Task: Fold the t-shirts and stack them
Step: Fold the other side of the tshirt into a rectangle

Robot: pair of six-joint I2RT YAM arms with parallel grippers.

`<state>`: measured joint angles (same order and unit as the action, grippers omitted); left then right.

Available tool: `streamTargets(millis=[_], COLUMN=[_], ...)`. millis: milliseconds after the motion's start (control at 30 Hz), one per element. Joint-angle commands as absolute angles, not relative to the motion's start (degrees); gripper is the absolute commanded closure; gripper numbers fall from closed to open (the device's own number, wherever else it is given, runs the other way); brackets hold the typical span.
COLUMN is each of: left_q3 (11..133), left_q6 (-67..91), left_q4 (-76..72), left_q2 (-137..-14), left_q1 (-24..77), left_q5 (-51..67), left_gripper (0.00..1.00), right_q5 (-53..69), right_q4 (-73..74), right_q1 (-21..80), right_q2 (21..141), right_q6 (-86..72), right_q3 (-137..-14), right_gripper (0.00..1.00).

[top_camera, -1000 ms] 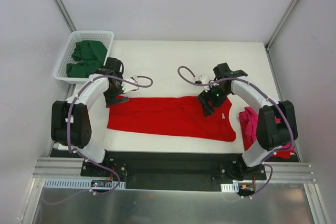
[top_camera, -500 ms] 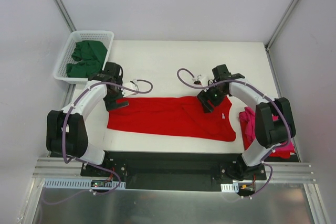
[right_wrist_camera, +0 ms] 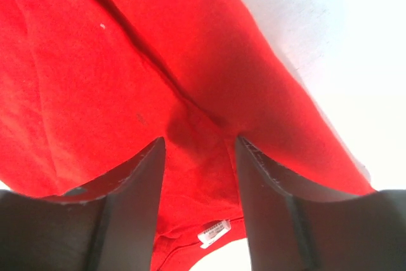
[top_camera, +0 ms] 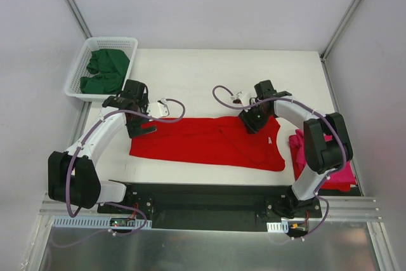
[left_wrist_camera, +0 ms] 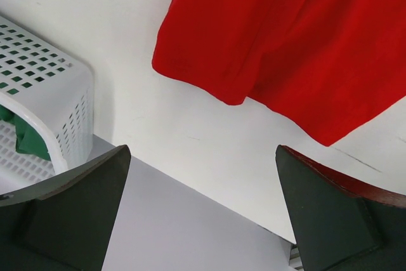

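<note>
Fold of red t-shirt (right_wrist_camera: 95, 74) between parted jaws, right gripper (right_wrist_camera: 198, 157).

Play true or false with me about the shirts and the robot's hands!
1. The red t-shirt lies spread out on the table. True.
2. The white basket holds yellow shirts. False: green t-shirts are in it.
3. The left gripper is squeezing the red t-shirt. False: it is wide open with nothing between its fingers, just beside the shirt's corner.
4. The right gripper is down on the red t-shirt, with red cloth between its fingers. True.
5. The pink t-shirt sits at the left side of the table. False: it lies at the right side, by the right arm.
</note>
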<state>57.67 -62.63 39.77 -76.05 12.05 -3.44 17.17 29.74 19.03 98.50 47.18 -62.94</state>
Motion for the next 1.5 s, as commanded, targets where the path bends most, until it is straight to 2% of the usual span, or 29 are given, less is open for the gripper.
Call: streamTargets(millis=[0, 33, 100, 133, 200, 700, 1133, 1400, 1433, 1467], left_q3=[56.51, 56.43, 56.25, 56.25, 56.34, 57.39, 56.87, 56.34, 56.25, 56.34], left_q6=[-61.44, -61.44, -61.35, -61.26, -61.17, -60.47, -59.85, -59.85, -59.77, -59.94], left_q4=[40.96, 41.04, 40.96, 40.96, 41.04, 41.04, 40.96, 41.04, 40.96, 41.04], left_q2=[-74.36, -74.44, -74.62, -74.71, -74.97, -78.31, -78.22, -77.96, -77.96, -78.05], left_q1=[12.83, 12.83, 12.92, 12.92, 12.92, 13.18, 13.27, 13.36, 13.27, 13.27], left_q5=[-2.11, -2.20, -2.29, -2.20, -2.20, -2.64, -3.43, -3.87, -3.87, -3.87], left_gripper=[0.01, 0.01, 0.01, 0.01, 0.01, 0.01, 0.01, 0.01, 0.01, 0.01], right_q5=[18.46, 18.63, 19.16, 19.25, 20.12, 27.94, 34.10, 38.84, 39.63, 39.64], right_q4=[29.44, 29.62, 30.15, 30.23, 31.11, 44.29, 51.50, 54.40, 55.01, 55.19], right_q1=[18.98, 19.16, 19.42, 19.51, 19.86, 26.45, 34.80, 36.56, 37.17, 37.35], right_q2=[99.23, 99.23, 98.97, 98.88, 98.53, 89.30, 91.58, 95.53, 95.89, 96.58], right_q6=[47.81, 47.81, 48.34, 48.34, 48.86, 48.96, 50.01, 52.20, 52.73, 52.91], right_q3=[-63.98, -64.07, -63.99, -63.90, -63.90, -65.04, -64.86, -66.18, -66.79, -67.06], right_gripper=[0.55, 0.63, 0.72, 0.84, 0.98, 0.99, 0.99, 0.99, 0.96, 0.88])
